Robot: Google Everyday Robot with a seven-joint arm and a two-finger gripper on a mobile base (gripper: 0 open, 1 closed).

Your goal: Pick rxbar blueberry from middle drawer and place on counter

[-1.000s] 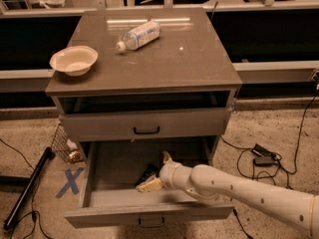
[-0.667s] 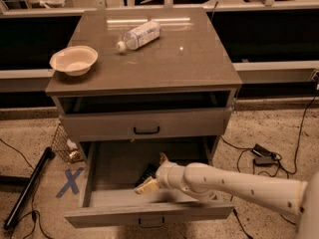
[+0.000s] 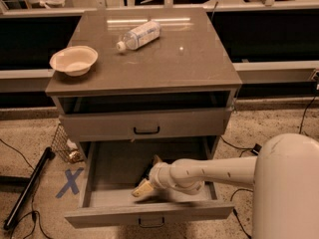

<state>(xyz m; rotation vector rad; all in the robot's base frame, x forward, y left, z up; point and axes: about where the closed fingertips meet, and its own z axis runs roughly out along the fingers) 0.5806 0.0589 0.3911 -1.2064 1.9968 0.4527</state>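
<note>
The middle drawer (image 3: 99, 213) is pulled out at the bottom of the cabinet. My gripper (image 3: 148, 175) is down inside it, near the middle of the tray. Its two tan fingers (image 3: 141, 188) are spread apart. A small dark shape (image 3: 150, 172) lies between them; it may be the rxbar blueberry, but I cannot read a wrapper. My white arm (image 3: 214, 171) reaches in from the right and hides part of the tray. The counter (image 3: 189, 63) is the glossy grey-brown cabinet top above.
A clear plastic bottle (image 3: 139, 35) lies on its side on the counter, and a white bowl (image 3: 74, 59) stands at its left edge. The upper drawer (image 3: 99, 126) with a black bar handle is slightly open. On the floor to the left are a wire basket (image 3: 64, 146), a blue X (image 3: 70, 181) and a black pole (image 3: 27, 188).
The gripper has moved lower in the drawer. The bulky part of my arm has come into view at the lower right.
</note>
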